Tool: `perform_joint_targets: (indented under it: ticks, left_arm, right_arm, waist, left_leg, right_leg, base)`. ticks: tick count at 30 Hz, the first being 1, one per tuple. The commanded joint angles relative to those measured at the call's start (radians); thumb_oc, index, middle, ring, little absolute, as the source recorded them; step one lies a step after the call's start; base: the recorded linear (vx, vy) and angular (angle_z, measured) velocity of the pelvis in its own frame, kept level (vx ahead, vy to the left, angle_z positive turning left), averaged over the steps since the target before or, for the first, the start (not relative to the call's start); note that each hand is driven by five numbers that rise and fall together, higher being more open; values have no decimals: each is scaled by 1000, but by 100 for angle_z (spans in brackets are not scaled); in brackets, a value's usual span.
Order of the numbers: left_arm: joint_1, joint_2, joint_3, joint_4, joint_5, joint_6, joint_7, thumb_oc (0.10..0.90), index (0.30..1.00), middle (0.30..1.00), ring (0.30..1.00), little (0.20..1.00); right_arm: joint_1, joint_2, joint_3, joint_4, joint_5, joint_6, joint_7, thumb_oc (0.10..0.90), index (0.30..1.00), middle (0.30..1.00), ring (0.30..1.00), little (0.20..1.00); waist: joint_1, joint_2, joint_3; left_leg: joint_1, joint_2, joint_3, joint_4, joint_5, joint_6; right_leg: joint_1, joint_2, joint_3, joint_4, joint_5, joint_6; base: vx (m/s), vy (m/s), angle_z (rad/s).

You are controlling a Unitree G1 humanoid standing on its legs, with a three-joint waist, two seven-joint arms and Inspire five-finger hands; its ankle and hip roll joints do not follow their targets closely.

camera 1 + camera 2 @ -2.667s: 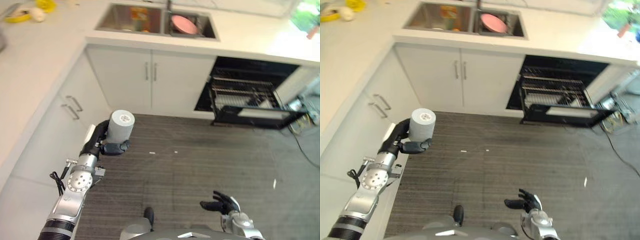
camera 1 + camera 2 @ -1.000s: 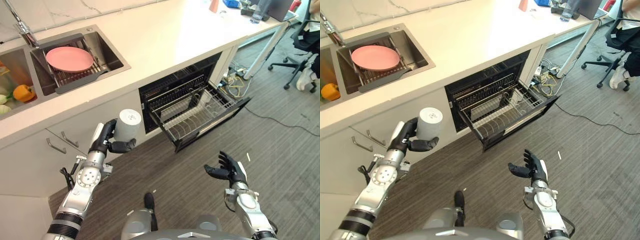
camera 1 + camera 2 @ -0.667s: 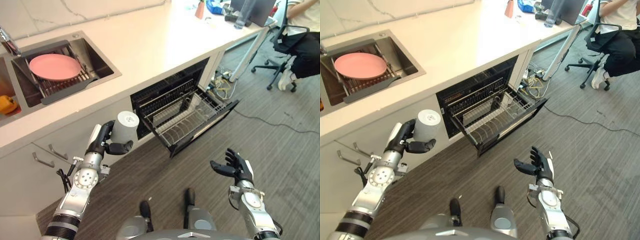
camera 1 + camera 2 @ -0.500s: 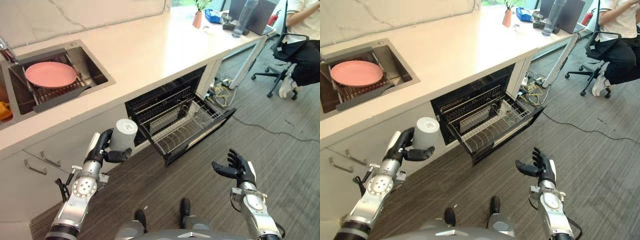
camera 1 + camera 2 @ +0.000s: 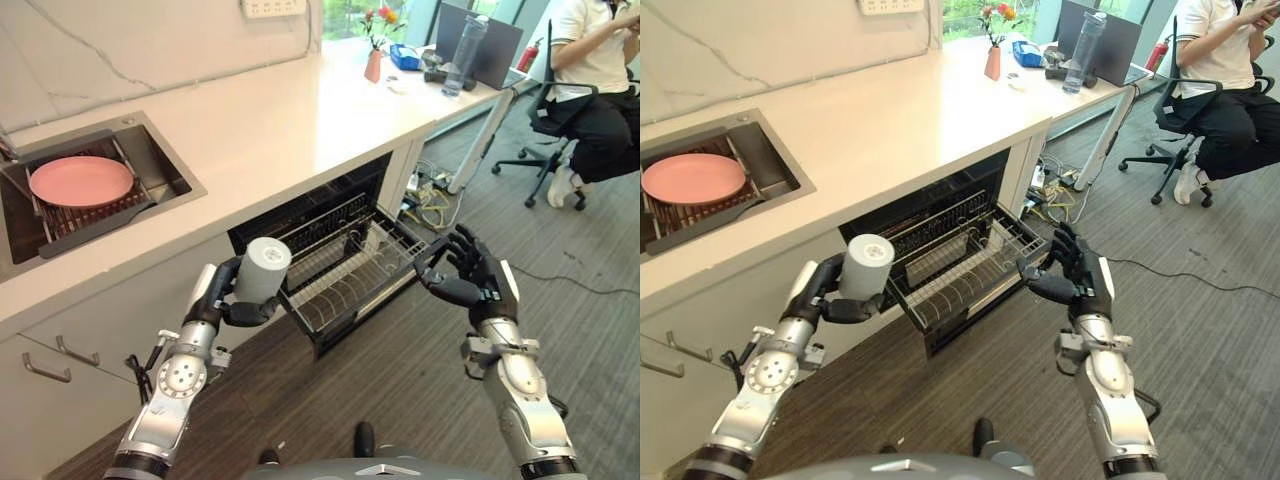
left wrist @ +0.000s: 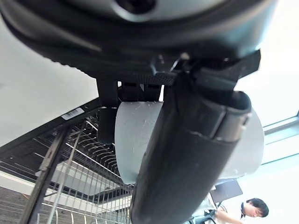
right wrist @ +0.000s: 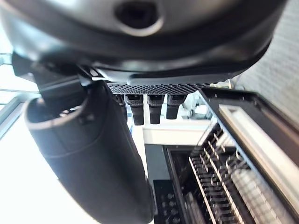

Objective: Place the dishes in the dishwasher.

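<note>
My left hand (image 5: 213, 297) is shut on a pale grey cup (image 5: 263, 270), held upright with its flat base up, just left of the open dishwasher. The cup (image 6: 134, 140) fills the space past the thumb (image 6: 187, 154) in the left wrist view. The dishwasher's wire rack (image 5: 352, 266) is pulled out and looks bare. My right hand (image 5: 472, 281) is open, fingers spread, close to the rack's front right corner; I cannot tell if it touches. The rack (image 7: 224, 184) lies past the straight fingers in the right wrist view. A pink plate (image 5: 81, 181) rests on a drainer in the sink (image 5: 168, 178).
White cabinets with bar handles (image 5: 65, 352) run below the counter (image 5: 280, 110) on the left. A vase (image 5: 373, 62), a bottle and a laptop stand at the counter's far end. A person sits on an office chair (image 5: 585, 95) at the back right. Cables (image 5: 432, 205) lie by the dishwasher.
The camera has swung and the dishwasher now sits closer in front. My right hand has risen from low by the floor to the rack's front corner. The left hand keeps the cup.
</note>
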Motion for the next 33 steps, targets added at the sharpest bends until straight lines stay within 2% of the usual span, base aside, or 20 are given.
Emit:
perform_joint_targets:
  ticks: [1, 8, 9, 14, 24, 33]
  left_arm:
    - [-256, 12, -65, -8, 49, -86, 58, 400, 300, 300, 300, 300]
    - [-535, -30, -228, 131, 69, -75, 121, 400, 300, 300, 300, 300]
    - [-607, -42, -268, 174, 80, -71, 142, 400, 300, 300, 300, 300]
    - [-690, -56, -316, 236, 105, -67, 167, 400, 300, 300, 300, 300]
    - [-720, -68, -342, 258, 120, -65, 189, 400, 300, 300, 300, 300]
    - [-716, -118, -367, 277, 129, -46, 254, 400, 300, 300, 300, 300]
  right_arm:
    - [-78, -13, 0, -128, 155, -86, 72, 800, 900, 900, 900, 900]
    - [-135, -34, 156, -177, 326, -66, 121, 800, 900, 900, 900, 900]
    - [-168, -40, 185, -187, 353, -72, 116, 800, 900, 900, 900, 900]
    - [-212, -46, 215, -202, 390, -81, 113, 800, 900, 900, 900, 900]
    - [-268, -38, 232, -202, 409, -101, 78, 800, 900, 900, 900, 900]
    - [-338, 39, 277, -141, 382, -119, -32, 800, 900, 900, 900, 900]
  waist:
    - [-19, 23, -42]
    - [-46, 36, -44]
    - [-54, 38, -39]
    - [-68, 47, -29]
    - [-74, 65, -15]
    - [-62, 72, -16]
  left_leg:
    - [7, 52, -66, 16, -43, -42]
    - [13, 61, -55, 8, -33, -52]
    - [7, 64, -52, 7, -28, -54]
    - [-4, 66, -45, 4, -23, -57]
    - [-17, 70, -37, 4, -17, -62]
    - [-16, 69, -51, 4, -22, -62]
  right_leg:
    - [46, -63, -13, 18, -124, 116]
    - [41, -55, -7, 18, -125, 117]
    - [32, -53, -4, 18, -122, 119]
    - [14, -51, 2, 18, -117, 121]
    - [-7, -46, 6, 18, -119, 120]
    - [8, -46, -4, 18, -119, 113]
  base:
    - [68, -41, 1]
    - [34, -41, 0]
    - [-8, -36, -2]
    - [-6, -15, -1]
    - [-4, -14, -3]
    - [0, 0, 0]
